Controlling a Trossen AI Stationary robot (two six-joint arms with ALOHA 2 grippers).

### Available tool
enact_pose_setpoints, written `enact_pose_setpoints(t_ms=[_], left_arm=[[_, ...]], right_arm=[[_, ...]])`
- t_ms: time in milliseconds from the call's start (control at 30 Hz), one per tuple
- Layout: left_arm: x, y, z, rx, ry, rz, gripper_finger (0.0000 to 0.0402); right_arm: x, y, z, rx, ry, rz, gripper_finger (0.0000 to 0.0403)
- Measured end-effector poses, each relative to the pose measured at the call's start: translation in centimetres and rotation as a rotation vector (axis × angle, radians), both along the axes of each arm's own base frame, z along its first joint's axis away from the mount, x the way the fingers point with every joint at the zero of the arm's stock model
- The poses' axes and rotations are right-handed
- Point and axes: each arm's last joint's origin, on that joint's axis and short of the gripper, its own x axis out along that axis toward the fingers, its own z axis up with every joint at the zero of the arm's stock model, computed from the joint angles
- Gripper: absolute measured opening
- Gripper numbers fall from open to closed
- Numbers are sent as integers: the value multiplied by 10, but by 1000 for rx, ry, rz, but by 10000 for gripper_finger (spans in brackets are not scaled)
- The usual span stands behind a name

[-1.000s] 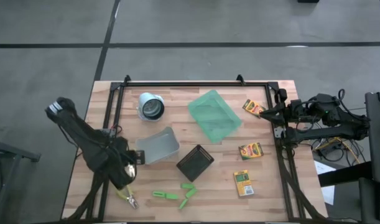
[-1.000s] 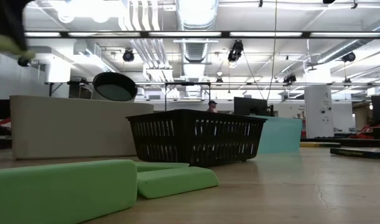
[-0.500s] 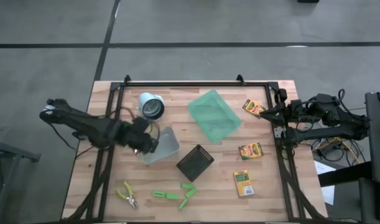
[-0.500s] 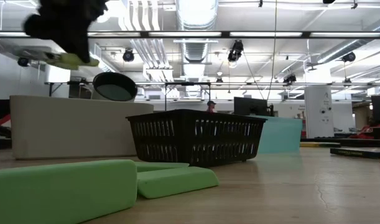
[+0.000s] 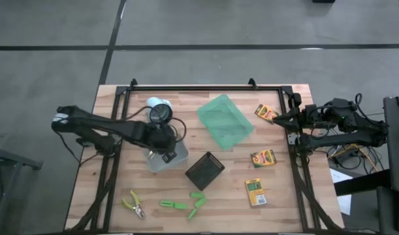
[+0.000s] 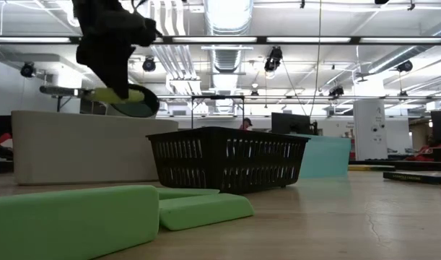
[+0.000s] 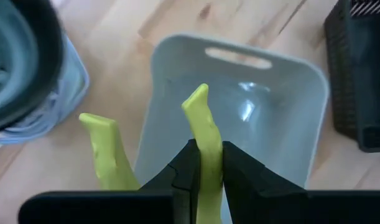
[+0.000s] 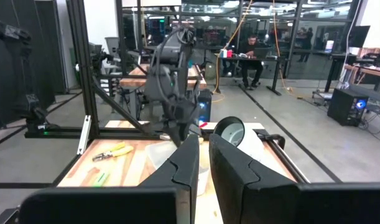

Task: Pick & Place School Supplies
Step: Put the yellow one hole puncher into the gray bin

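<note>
From above: the left gripper [image 5: 165, 145] hovers over the clear bin [image 5: 175, 153]; three crayon boxes [image 5: 262, 158], apparently four green sticks [image 5: 174, 205], one pair of pliers [image 5: 133, 204] lie apart. Left wrist: fingers [image 7: 188, 171] clamp second pliers [image 7: 202, 134]. Right gripper [image 8: 202, 163] closed, empty.

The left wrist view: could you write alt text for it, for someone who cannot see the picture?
Two dark jaws are shut on one yellow-green handle of a pair of pliers, held above an empty clear bin on a wooden table. The other handle sticks out beside the jaws, a white cup lies to one side, and a black basket stands at the other.
</note>
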Motion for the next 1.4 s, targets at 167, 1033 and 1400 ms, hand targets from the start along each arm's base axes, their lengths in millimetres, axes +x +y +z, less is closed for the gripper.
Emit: enact_pose_setpoints(t_ms=[167,1033,1400], left_arm=[[13,-2,-19,5,67,-1,53],[46,-12,-74,-53,182,-4,63],[45,-13,-84,-84,173,15,66]], right_arm=[[0,0,0,0,-1,0,36],[0,0,0,0,-1,0,36],[0,0,0,0,-1,0,36]])
